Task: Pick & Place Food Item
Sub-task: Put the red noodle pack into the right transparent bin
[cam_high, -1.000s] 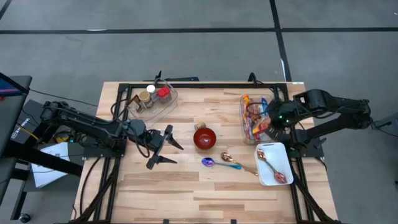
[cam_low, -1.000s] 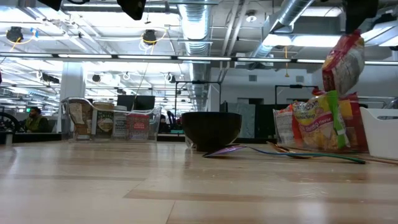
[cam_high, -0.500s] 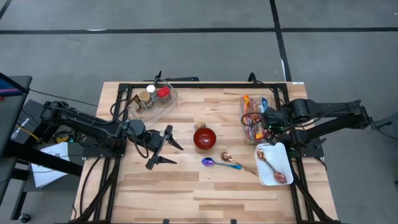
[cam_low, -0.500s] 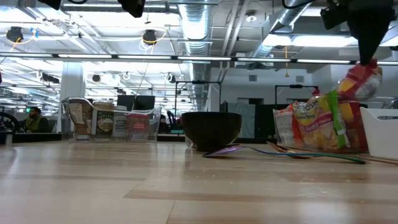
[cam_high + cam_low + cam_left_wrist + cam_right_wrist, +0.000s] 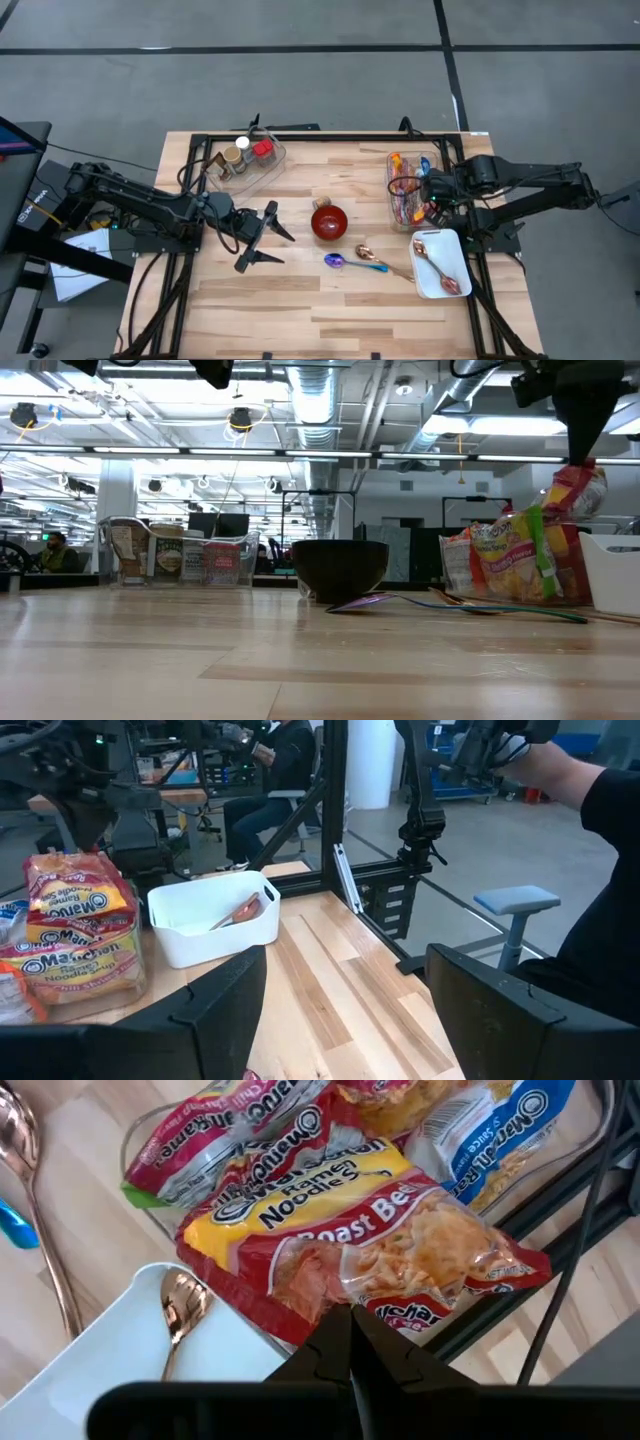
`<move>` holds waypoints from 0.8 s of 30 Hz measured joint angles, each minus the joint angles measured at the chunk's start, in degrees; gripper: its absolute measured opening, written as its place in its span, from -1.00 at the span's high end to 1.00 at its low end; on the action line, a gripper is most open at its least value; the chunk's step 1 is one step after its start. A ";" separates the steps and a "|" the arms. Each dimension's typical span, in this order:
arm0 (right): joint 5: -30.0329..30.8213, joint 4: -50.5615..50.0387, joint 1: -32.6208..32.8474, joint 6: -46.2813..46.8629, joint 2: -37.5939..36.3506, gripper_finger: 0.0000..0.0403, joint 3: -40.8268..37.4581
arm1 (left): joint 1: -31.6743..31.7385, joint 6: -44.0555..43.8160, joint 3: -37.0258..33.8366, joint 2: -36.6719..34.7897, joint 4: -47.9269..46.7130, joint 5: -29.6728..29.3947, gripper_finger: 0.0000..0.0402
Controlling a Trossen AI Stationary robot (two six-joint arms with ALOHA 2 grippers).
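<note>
A red and yellow ramen packet (image 5: 380,1245) sits tilted over the clear bin (image 5: 395,190) of noodle packets at the table's right, below my right gripper (image 5: 350,1320), which is shut on it. In the low view the packet (image 5: 575,485) shows just under the dark fingers (image 5: 580,430). My left gripper (image 5: 262,236) stands open above the table's left half and holds nothing. A dark red bowl (image 5: 329,222) stands at the table's middle. My right gripper pinches the ramen packet by its edge (image 5: 335,1295) between its two fingertips. The fingers come from above and point steeply down. The packet sits tilted below them, and its lower part lies among the other packets (image 5: 505,560) in the bin.
A white tray (image 5: 448,285) with a copper spoon stands just nearer than the bin. A purple spoon (image 5: 335,261) and a copper spoon (image 5: 365,253) lie near the bowl. A clear bin of jars (image 5: 243,160) stands at the far left. A person shows beyond the table (image 5: 600,840).
My right gripper has gone down toward the bin with the ramen packet and has tipped to point more steeply down. The packet hung higher and clear before; now it sits lower, tilted against the other packets.
</note>
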 joint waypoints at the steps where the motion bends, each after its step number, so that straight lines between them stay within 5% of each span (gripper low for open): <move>1: -0.33 0.02 -0.24 -0.46 0.00 1.00 -0.13 | 0.00 -0.02 0.00 0.00 0.01 0.00 -0.33; 24: -1.55 0.11 3.93 1.07 0.39 1.00 -7.56 | 0.00 -0.08 -0.02 0.00 1.01 0.00 -0.33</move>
